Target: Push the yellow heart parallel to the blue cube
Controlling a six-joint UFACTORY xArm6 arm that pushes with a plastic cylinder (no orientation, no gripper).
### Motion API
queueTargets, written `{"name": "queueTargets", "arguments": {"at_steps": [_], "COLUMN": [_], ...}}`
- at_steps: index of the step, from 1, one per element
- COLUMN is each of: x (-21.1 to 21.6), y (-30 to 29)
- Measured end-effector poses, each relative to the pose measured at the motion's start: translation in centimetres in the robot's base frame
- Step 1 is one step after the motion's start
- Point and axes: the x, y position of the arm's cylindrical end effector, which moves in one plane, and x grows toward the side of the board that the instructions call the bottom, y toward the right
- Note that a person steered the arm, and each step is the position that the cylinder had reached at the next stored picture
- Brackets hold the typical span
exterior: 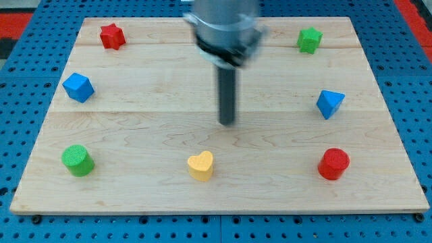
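a pale wooden board (135, 128) lay on a blue pegboard table (20, 81), with small blocks spread round its edges and the middle left bare

nearest, along the view's bottom, sat three blocks in a row: a green cylinder (77, 160) at the left, the yellow heart (200, 165) near the centre, and a red cylinder (333, 164) at the right. the heart lay flat, well apart from both neighbours

further up, my tip (228, 123) stood on the board just above the heart and slightly to the view's right of it, near but not touching. the arm ended in a plain rod, so there were no jaws to open or close, and nothing was held

level with the rod's middle, the blue cube (78, 88) sat close to the left edge, and a blue triangular block (329, 103) sat opposite at the right. at the far edge were a red star (112, 36) on the left and a green star-like block (309, 40) on the right

the heart appeared to need travel up the view until it sat level with the cube, yet my tip stood on its upper side. a push from there would likely drive it toward the bottom edge, perhaps off the board. an off-centre contact on its rounded lobes could also spin it or let it slip sideways
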Motion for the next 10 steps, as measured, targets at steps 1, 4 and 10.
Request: {"name": "queueTargets", "arguments": {"at_steps": [1, 4, 10], "x": [5.2, -0.5, -2.2], "y": [3.8, -8.4, -16.7]}}
